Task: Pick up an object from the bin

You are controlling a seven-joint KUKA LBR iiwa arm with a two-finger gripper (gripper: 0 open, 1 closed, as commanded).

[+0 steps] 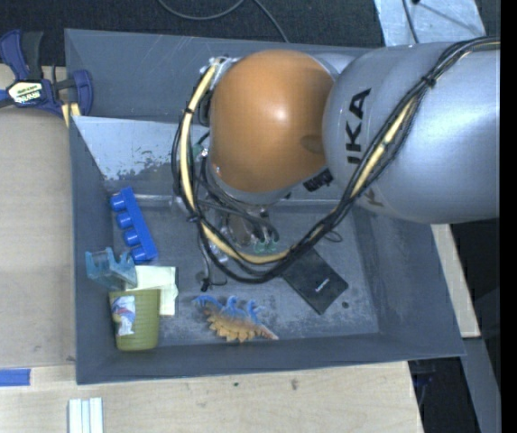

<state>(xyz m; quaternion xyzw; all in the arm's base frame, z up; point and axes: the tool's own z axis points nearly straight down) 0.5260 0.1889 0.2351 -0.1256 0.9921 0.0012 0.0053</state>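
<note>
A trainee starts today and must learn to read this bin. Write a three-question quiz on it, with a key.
1. True or false: the black flat slab lies right of the tan toy dinosaur.
2. Which lies nearest the bin's lower left corner in the view? A) black flat slab B) olive-green cup C) tan toy dinosaur
3. Fill in: the dome cover on the arm's wrist is ____ in colour.
Key: 1 true; 2 B; 3 orange.
</note>
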